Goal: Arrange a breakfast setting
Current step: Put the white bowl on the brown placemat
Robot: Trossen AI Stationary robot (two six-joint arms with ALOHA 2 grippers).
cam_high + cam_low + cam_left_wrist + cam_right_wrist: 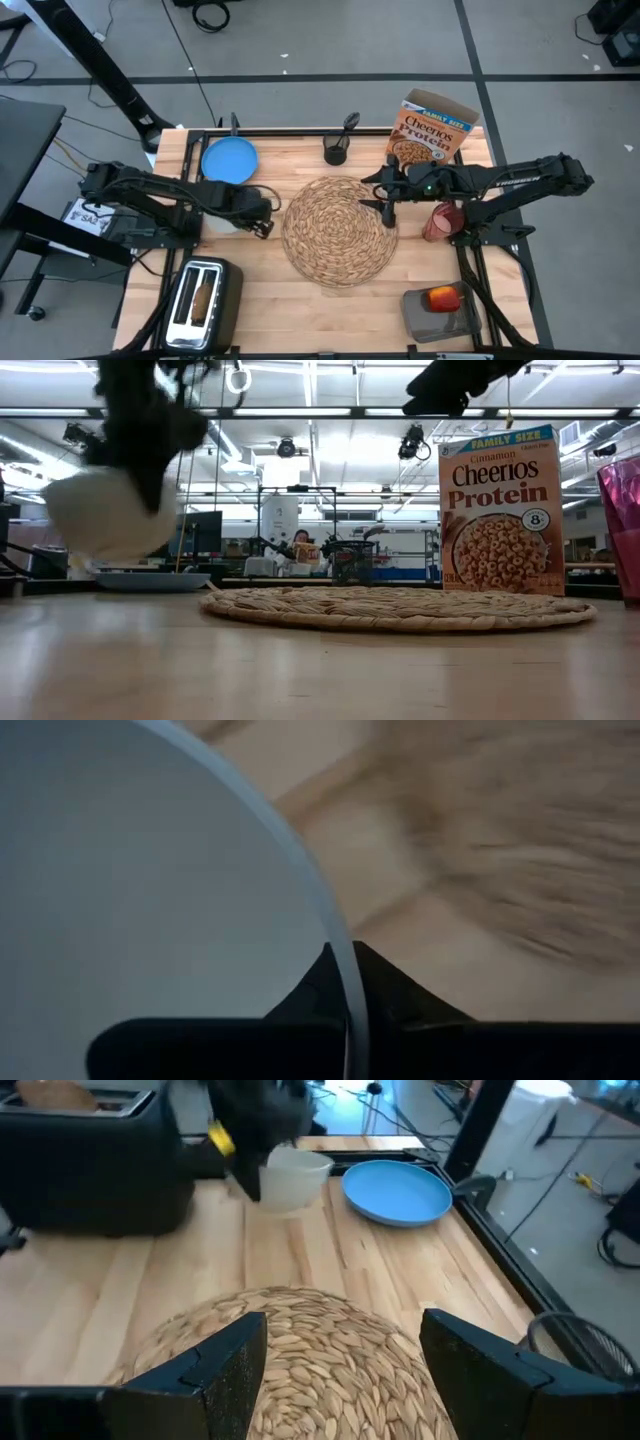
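While the left gripper (262, 222) grips the rim of the white bowl (290, 1177) and holds it off the wood between the blue plate (229, 160) and the round woven straw placemat (338, 231), the right gripper (335, 1365) hangs over the placemat's right edge with its fingers spread and holding nothing. Coiled in pale straw rings, the placemat lies flat at the middle of the table (300, 300). Behind it to the right the orange Cheerios box (502, 510) stands upright, its front reading "Cinnamon Cheerios Protein". The plate sits flat near the back left. A red cup (441, 221) stands just right of the placemat, under the right arm. A red-yellow apple (442, 297) rests at the front right, and a toast slice (202, 298) sits in the black toaster (203, 302) at the front left. The table is light planked wood; beyond it a workshop shows under ceiling strip lights.
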